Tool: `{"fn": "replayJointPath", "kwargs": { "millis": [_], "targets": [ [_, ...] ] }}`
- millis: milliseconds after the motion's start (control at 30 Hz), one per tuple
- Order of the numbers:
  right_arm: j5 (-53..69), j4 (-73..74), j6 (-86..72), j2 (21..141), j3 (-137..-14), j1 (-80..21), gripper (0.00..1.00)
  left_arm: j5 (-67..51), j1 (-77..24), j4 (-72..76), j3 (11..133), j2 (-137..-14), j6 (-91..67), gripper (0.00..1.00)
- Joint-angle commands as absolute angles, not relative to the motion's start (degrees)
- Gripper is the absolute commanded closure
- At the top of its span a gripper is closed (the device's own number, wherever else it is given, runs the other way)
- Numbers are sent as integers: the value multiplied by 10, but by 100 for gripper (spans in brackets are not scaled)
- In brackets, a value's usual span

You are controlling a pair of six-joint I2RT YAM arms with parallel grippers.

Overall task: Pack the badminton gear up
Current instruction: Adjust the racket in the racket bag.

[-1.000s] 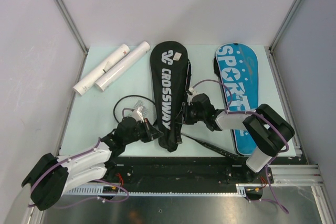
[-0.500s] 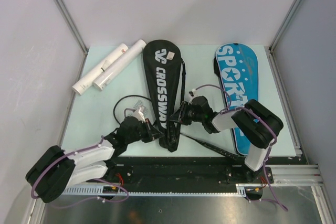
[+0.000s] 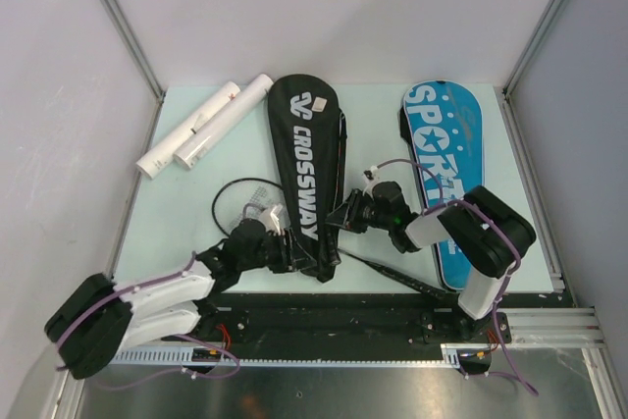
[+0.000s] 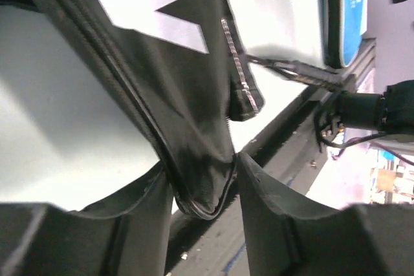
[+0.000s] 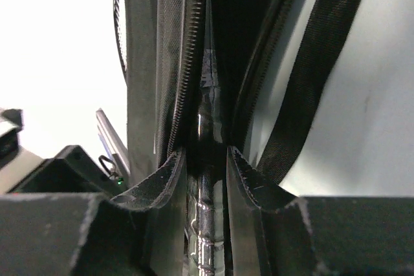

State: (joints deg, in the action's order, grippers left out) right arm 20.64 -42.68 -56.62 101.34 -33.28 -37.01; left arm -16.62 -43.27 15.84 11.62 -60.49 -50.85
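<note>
Black bag [image 3: 299,159], racket handle [image 5: 206,237], tubes [image 3: 226,120], blue bag [image 3: 446,134]

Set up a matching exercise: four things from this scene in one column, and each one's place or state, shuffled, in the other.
Things:
1. white tubes
2. black CROSSWAY bag
3. blue SPORT bag
4. right claw

Place or state:
a. in the middle
b. shut on the edge of a black bag
c. far left
d. on the right

Pairs: 1-c, 2-a, 3-d, 4-b
</note>
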Motion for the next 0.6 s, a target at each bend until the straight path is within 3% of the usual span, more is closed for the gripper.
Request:
{"fn": "replayJointPath", "kwargs": {
  "millis": [0, 100, 167, 233, 300, 400, 467, 567],
  "targets": [
    [79, -528, -520, 969, -342, -343, 100, -146, -439, 49, 200, -506, -442, 50],
    [78, -525, -509, 957, -336, -341, 100, -106, -438, 18, 242, -481, -421, 48],
    [76, -517, -505, 951, -336, -341, 100, -78, -438, 17, 267, -505, -422, 58],
    [74, -516, -505, 946, -336, -340, 100, -69, -438, 4, 322, -582, -423, 60],
    [73, -516, -508, 943, -336, -338, 100, -79, -439, -13, 375, -658, -425, 52],
    [73, -517, -507, 940, -336, -335, 100, -54, -439, -39, 422, -695, -436, 46],
    [73, -522, -509, 940, -336, -330, 100, -22, -439, -47, 438, -706, -432, 36],
    [75, -536, -517, 947, -336, -327, 100, 40, -436, -88, 520, -792, -403, 35]
  ]
}}
